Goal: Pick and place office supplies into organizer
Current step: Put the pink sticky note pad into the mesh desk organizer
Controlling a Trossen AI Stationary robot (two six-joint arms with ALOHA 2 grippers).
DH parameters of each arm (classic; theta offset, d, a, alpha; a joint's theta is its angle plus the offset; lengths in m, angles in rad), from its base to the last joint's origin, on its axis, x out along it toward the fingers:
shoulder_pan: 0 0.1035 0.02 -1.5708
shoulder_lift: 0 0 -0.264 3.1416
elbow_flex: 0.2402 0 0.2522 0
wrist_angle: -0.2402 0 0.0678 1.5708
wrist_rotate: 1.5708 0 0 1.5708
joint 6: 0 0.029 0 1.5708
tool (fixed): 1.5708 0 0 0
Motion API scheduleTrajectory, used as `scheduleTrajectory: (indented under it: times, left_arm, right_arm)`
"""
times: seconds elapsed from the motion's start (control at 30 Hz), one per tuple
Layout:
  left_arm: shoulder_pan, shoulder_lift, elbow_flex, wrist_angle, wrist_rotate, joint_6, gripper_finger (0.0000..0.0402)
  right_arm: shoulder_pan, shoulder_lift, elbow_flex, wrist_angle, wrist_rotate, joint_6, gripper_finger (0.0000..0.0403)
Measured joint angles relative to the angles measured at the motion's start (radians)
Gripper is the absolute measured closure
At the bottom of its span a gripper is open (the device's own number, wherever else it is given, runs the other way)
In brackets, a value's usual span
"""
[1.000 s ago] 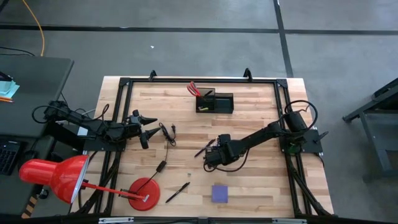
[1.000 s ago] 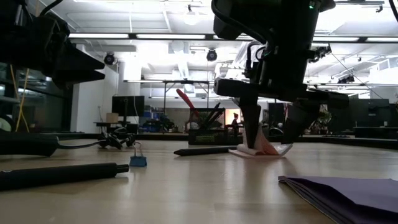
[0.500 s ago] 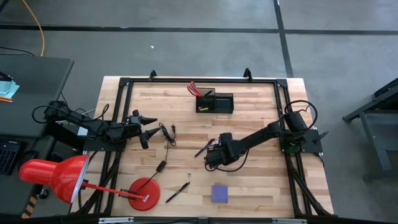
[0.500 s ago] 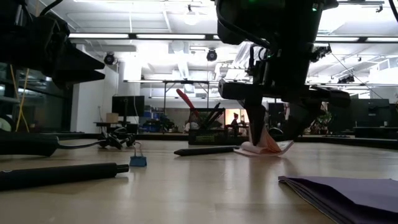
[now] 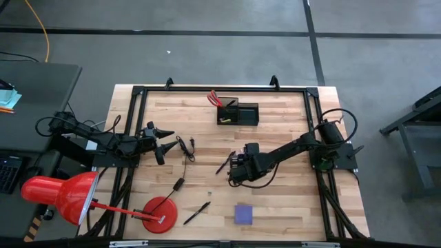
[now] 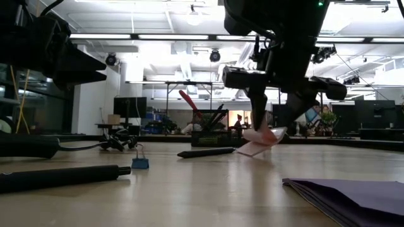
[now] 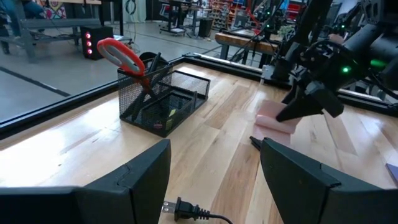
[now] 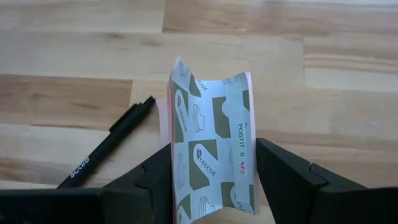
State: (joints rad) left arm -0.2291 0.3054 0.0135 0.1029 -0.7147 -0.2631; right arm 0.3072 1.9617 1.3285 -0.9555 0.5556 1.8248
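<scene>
two fingers of the right end effector (image 6: 273, 126) pinch the white patterned packet (image 8: 211, 158) from both sides, bowing it, apparently so it lifts clear of the desk (image 5: 289, 200) for carrying. the packet sits between the fingertips, just off the wood near desk centre, beside a black pen (image 8: 106, 152). the organizer (image 5: 238, 112) stands at the far edge. the left end effector (image 5: 165, 141) waits at the left, fingers apart.

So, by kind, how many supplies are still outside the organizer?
Black pens: 2
Purple sticky-note pad: 1
White patterned packet, held off the table in the right gripper: 1
Blue binder clip: 1
Total: 5
</scene>
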Motion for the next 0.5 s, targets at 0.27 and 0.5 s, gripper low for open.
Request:
scheduleTrajectory:
  times: [0.27, 0.5]
  left_arm:
    - [0.000, 0.000, 0.000, 0.000, 0.000, 0.000, 0.0169]
    - [0.000, 0.000, 0.000, 0.000, 0.000, 0.000, 0.0169]
  right_arm:
    - [0.000, -0.018, 0.000, -0.025, 0.069, -0.011, 0.0248]
    - [-0.003, -0.038, 0.000, -0.031, 0.113, -0.029, 0.0284]
